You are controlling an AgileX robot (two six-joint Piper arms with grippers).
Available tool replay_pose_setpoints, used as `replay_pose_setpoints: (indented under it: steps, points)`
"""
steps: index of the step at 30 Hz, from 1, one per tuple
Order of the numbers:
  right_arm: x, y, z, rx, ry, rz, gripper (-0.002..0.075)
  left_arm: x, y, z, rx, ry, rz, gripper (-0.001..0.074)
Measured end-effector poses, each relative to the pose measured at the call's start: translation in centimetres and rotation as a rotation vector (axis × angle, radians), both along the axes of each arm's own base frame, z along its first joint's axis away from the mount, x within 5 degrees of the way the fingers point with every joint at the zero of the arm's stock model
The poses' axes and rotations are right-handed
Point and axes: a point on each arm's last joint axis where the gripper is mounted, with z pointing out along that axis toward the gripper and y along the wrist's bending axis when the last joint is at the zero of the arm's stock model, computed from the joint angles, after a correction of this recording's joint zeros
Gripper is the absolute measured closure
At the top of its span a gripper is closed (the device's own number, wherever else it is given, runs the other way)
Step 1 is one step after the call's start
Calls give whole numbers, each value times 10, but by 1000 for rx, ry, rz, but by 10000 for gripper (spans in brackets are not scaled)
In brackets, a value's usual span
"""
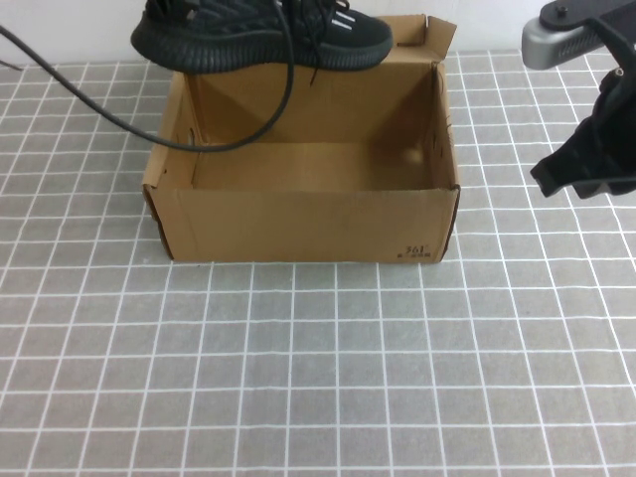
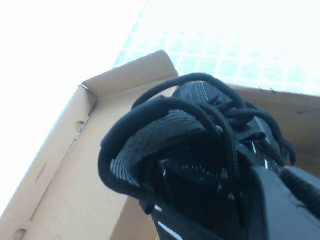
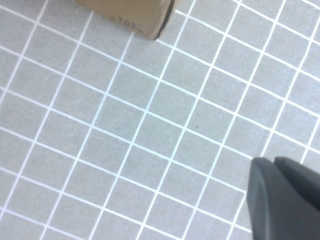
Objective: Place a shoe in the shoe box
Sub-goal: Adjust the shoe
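The black knit shoe [image 1: 263,35] hangs in the air over the far wall of the open brown shoe box [image 1: 298,224], toe pointing right. The box interior shows nothing inside. In the left wrist view my left gripper [image 2: 276,176] is shut on the shoe [image 2: 200,145] near its laces and tongue, above the box's inner wall [image 2: 65,190]. The gripper itself is out of the high view. My right gripper [image 1: 583,174] hovers to the right of the box, shut and empty; it also shows in the right wrist view [image 3: 280,165] over the tiled table.
A black cable [image 1: 199,139] droops from the left across the box's left rear corner. The box lid flap [image 1: 422,35] stands up at the far right corner. A box corner with dark print [image 3: 135,12] shows in the right wrist view. Grey tiled table [image 1: 318,378] lies in front.
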Motion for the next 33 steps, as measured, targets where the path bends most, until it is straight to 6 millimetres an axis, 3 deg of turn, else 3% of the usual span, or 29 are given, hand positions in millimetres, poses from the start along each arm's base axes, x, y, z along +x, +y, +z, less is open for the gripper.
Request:
replay_pose_setpoints:
  steps: [7, 18, 25, 33]
  points:
    - [0, 0, 0, -1, -3, 0, 742, 14, -5, -14, -36, 33, -16, 722]
    - [3, -3, 1, -27, -33, -7, 742, 16, -6, -16, -49, 34, -26, 722]
    - [4, -2, 2, -24, -44, -6, 742, 24, -12, -29, -108, 71, -57, 722]
    - [12, 2, -9, -42, -12, -5, 742, 24, -12, -29, -120, 89, -47, 722]
